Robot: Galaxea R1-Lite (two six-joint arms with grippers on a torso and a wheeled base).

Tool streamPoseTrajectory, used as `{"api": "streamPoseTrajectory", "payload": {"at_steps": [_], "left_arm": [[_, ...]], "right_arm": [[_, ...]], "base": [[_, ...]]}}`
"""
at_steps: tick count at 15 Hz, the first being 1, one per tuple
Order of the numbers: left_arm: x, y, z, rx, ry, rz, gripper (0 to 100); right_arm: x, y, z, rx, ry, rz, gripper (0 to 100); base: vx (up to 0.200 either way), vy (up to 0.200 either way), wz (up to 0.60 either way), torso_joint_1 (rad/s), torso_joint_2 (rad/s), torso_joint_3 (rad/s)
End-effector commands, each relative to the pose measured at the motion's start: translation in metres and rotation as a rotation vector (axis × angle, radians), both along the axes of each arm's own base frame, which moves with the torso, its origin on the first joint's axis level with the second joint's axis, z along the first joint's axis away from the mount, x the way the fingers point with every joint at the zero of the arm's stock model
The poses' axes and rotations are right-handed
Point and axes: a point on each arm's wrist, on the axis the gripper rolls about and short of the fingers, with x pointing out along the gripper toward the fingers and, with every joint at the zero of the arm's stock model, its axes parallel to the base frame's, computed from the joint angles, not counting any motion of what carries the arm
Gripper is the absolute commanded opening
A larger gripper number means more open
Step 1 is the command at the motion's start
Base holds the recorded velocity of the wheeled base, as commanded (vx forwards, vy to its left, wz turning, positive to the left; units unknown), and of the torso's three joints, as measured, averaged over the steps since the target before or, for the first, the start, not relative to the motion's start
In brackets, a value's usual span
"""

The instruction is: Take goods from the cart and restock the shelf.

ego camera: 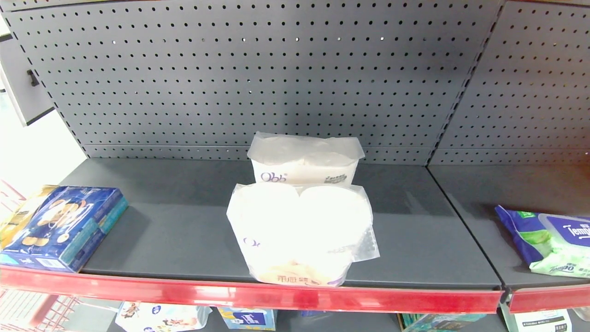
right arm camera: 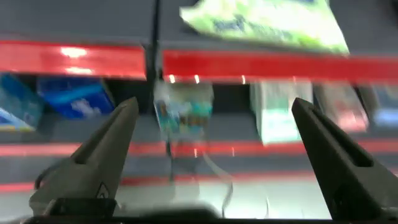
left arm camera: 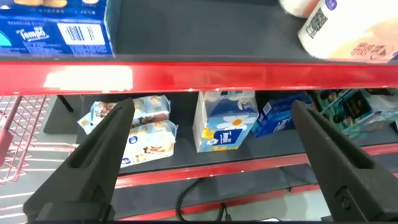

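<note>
Between the fingers (left arm camera: 93, 155) of the left gripper (left arm camera: 211, 104) nothing is held: the two dark prongs stand spread wide apart. Beyond them runs the red strip (left arm camera: 199, 78) along the front of the shelf (left arm camera: 205, 28). Under the strip, on the lower shelf (left arm camera: 186, 158), stand pale pouches (left arm camera: 140, 127), a daisy box (left arm camera: 225, 121) and a blue pack (left arm camera: 280, 115). Red wire of the cart (left arm camera: 18, 143) shows beside the lower shelf, on the pouches' side.

The right gripper (right arm camera: 216, 102) is likewise spread wide and empty. Its fingers (right arm camera: 336, 162) face the red strip where two shelf boards meet, just below the wipes (right arm camera: 267, 22). The goods under the strip there are too blurred to tell.

Seen from the head, the shelf bears two clear-wrapped packs of white rolls in its middle, one behind the other. The front pack (ego camera: 295, 230) sits at the front lip, its lower end against the strip. The rear pack (ego camera: 304, 161) stands just behind it, near the pegboard (ego camera: 276, 69); whether the two touch cannot be told. A blue box (ego camera: 60, 226) lies flat at the shelf's left end with its front edge at the strip, well apart from the packs. The wipes lie on the neighbouring board to the right, near its front edge, also well apart from the packs
</note>
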Motion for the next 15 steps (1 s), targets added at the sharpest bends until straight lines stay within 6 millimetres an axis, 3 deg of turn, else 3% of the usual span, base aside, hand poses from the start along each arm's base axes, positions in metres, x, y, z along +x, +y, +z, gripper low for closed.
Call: {"api": "streamPoseTrajectory", "payload": {"at_steps": [1, 3, 5, 7, 9, 15], "left_arm": [[-0.005, 0.0, -0.024, -0.001, -0.069, 0.02, 100], [-0.003, 0.0, -0.024, -0.008, -0.091, 0.018, 100], [-0.002, 0.0, -0.025, -0.001, -0.105, 0.034, 100], [0.001, 0.003, -0.026, 0.005, -0.141, 0.171, 100], [0.001, 0.003, -0.026, 0.0, -0.142, 0.171, 100], [0.002, 0.006, -0.027, -0.022, -0.153, 0.304, 100]], "right_arm": [[0.011, 0.0, -0.034, -0.017, -0.134, 0.052, 100], [0.012, 0.0, -0.036, 0.078, -0.133, 0.044, 100], [0.012, -0.002, -0.036, 0.209, -0.149, -0.071, 100], [0.012, -0.002, -0.037, 0.13, -0.145, -0.08, 100], [0.015, 0.001, -0.044, 0.122, -0.117, 0.052, 100], [0.015, 0.001, -0.044, 0.122, -0.127, 0.051, 100]], "base": [[0.0, 0.0, 0.0, 0.0, 0.0, 0.0], [0.0, 0.0, 0.0, 0.0, 0.0, 0.0], [0.0, 0.0, 0.0, 0.0, 0.0, 0.0], [0.0, 0.0, 0.0, 0.0, 0.0, 0.0], [0.0, 0.0, 0.0, 0.0, 0.0, 0.0], [0.0, 0.0, 0.0, 0.0, 0.0, 0.0]]}}
